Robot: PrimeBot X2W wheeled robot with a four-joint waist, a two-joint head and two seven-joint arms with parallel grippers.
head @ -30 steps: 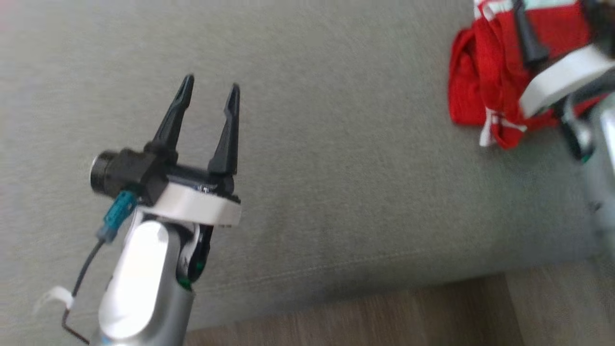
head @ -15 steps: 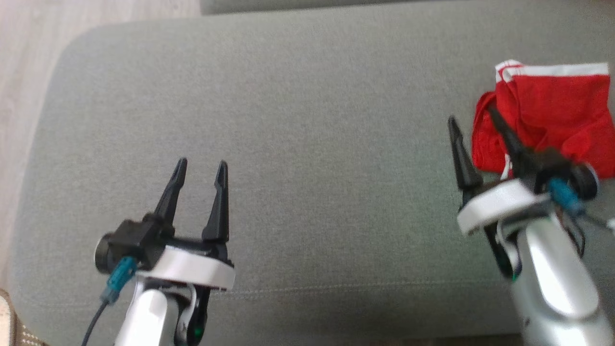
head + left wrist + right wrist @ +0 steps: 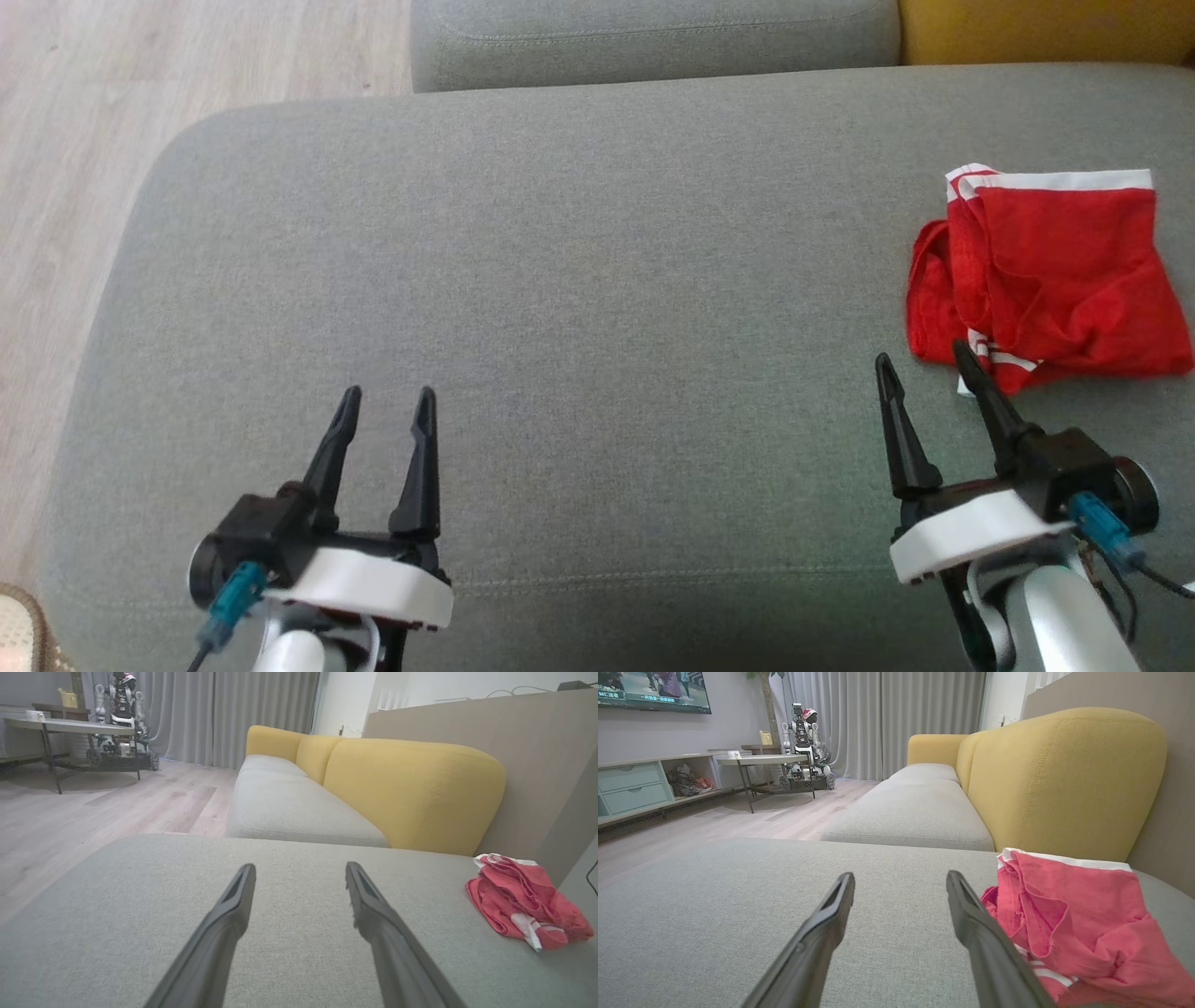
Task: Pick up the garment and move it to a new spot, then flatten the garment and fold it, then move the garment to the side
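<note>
A broad grey seat cushion [image 3: 597, 280] spreads in front of the robot, with a second grey cushion [image 3: 653, 37] butting against its far edge and a yellow backrest [image 3: 411, 793] rising behind. Pale wooden floor [image 3: 65, 140] runs along the left. Farther off in the room stand a low table [image 3: 761, 759], another robot [image 3: 805, 751] on a wheeled base, long grey curtains [image 3: 887, 718], a drawer cabinet [image 3: 630, 788] and a lit screen [image 3: 654, 690] on the wall. Nothing lies on the cushion between the grippers and the garment. The cushion is a flat woven fabric with rounded corners and a stitched seam near its front edge. The garment [image 3: 1055, 280] is thin red cloth with white bands, folded into a slightly rumpled, roughly square packet at the cushion's right side, close to the backrest. The left gripper [image 3: 387, 397] hangs over bare cushion well apart from the garment, its dark tapered fingers spread and empty. The right gripper [image 3: 920, 355] is likewise spread and empty, its outer finger just beside the garment's near edge; whether it touches the cloth cannot be told.
</note>
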